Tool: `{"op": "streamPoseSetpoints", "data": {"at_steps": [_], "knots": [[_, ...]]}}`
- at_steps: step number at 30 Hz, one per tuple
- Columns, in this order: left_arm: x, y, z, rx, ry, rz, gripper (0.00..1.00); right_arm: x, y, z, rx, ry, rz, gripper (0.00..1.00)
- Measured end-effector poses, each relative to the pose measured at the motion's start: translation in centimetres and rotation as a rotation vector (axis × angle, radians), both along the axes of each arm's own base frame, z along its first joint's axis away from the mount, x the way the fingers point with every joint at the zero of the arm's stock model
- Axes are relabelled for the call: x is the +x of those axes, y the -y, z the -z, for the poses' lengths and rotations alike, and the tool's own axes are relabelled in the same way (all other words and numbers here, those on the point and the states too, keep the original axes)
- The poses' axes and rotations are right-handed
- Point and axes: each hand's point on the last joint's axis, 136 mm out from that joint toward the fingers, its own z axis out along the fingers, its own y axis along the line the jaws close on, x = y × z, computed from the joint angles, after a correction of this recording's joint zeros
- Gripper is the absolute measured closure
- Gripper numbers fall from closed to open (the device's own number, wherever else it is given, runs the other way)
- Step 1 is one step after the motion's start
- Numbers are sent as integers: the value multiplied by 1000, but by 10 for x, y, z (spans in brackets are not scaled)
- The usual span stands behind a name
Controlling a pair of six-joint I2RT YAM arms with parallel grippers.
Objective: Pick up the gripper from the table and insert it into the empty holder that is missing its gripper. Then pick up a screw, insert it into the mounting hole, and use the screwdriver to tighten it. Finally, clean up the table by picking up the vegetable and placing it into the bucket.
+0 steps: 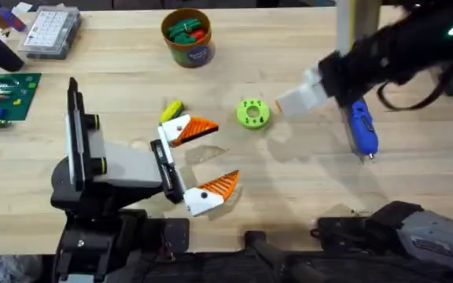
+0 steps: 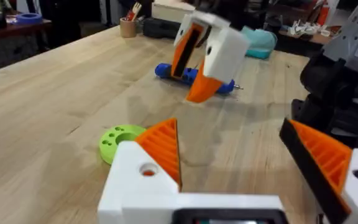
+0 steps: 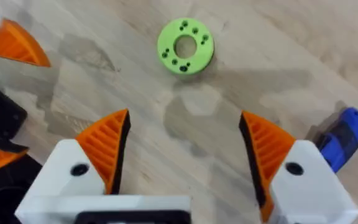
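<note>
The right gripper is spread wide and empty above bare wood grain; ribbed orange pads flank the holed green disc. The left gripper is likewise held open, empty.

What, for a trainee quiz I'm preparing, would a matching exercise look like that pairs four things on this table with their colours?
Things:
1. screwdriver
2. bucket
3. vegetable
4. round disc

Descriptions:
A. yellow
B. blue handle
C. green, with a ring of small holes
D. tan-orange, with a dark label

Pairs: 1-B, 2-D, 3-A, 4-C
</note>
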Motion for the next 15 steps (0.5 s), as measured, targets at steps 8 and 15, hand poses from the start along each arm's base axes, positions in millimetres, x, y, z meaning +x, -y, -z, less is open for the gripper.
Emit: {"op": "streamPoseSetpoints", "data": {"at_steps": [8,15], "knots": [[0,0,0,0,0,0,14,-16,4,54,-46,-107,26,3],[0,0,0,0,0,0,14,-21,0,64,-51,-119,12,3]]}}
